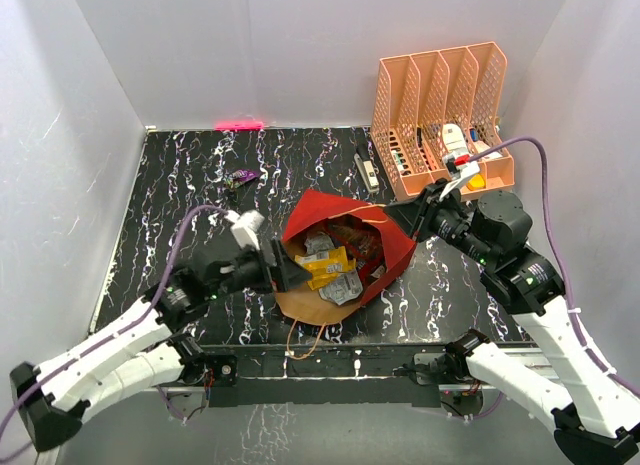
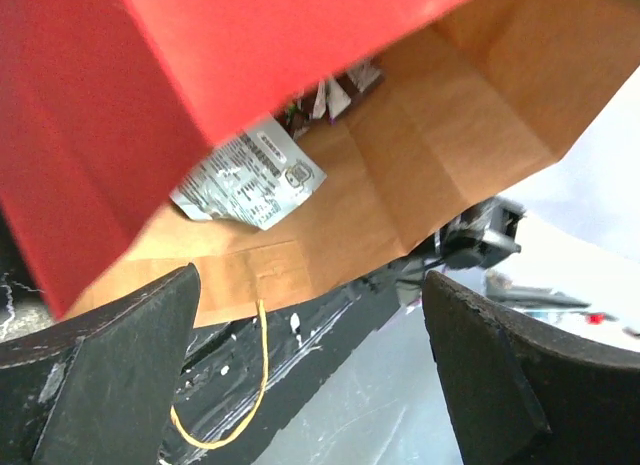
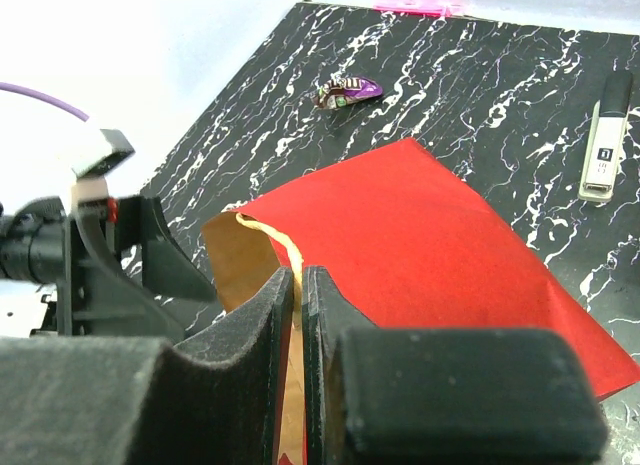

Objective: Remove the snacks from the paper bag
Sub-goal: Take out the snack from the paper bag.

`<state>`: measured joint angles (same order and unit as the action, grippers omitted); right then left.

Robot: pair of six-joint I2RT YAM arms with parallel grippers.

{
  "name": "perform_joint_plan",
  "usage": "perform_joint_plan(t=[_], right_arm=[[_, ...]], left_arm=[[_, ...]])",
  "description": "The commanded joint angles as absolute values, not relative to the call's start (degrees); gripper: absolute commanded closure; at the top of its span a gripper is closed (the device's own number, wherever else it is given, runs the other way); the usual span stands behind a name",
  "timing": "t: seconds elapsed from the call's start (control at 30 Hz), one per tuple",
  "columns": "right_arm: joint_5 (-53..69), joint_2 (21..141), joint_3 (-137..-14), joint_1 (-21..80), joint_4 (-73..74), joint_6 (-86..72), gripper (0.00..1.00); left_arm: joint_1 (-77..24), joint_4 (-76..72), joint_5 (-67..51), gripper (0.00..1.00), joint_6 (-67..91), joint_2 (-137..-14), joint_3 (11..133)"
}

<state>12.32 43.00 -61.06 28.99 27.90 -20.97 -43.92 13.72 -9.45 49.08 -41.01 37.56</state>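
The paper bag (image 1: pixel 392 240), red outside and brown inside, lies tilted at the table's middle with its mouth facing up and to the near left. Inside it are a yellow packet (image 1: pixel 328 268), silver-grey packets (image 1: pixel 343 288) and a glossy red bag (image 1: pixel 362 245). My left gripper (image 1: pixel 283 268) is open and empty at the mouth's left rim. Its wrist view shows the brown lining (image 2: pixel 400 165), a silver-grey packet (image 2: pixel 250 175) and a cord handle (image 2: pixel 240 405) between the fingers. My right gripper (image 1: pixel 405 221) is shut on the bag's cord handle. A purple packet (image 1: pixel 243 175) lies on the table at the far left.
The orange slotted rack (image 1: pixel 440 115) stands at the back right, close behind my right arm. A white and dark stick-shaped item (image 1: pixel 367 170) lies left of it. A pink strip (image 1: pixel 238 125) lies at the back wall. White walls close in three sides.
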Motion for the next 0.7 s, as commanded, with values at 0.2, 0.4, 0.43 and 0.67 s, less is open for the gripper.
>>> perform_joint_plan(t=[0.2, 0.4, 0.43, 0.67], right_arm=[[12.0, 42.9, -62.8, 29.1, 24.6, -20.7, 0.88], [10.9, 42.4, -63.2, 29.1, 25.1, -20.7, 0.88], [10.8, 42.3, -63.3, 29.1, 25.2, -20.6, 0.88], [10.9, 42.1, -63.4, 29.1, 25.3, -20.4, 0.88]], left_arm=[[-74.9, 17.3, 25.5, 0.09, 34.4, -64.8, 51.3], [-76.0, 21.9, 34.2, 0.15, 23.4, -77.7, 57.8], [-76.0, 22.0, 35.7, 0.17, 21.6, -79.2, 58.0], [-74.3, 15.7, 39.0, 0.24, 8.1, -84.7, 56.5]])
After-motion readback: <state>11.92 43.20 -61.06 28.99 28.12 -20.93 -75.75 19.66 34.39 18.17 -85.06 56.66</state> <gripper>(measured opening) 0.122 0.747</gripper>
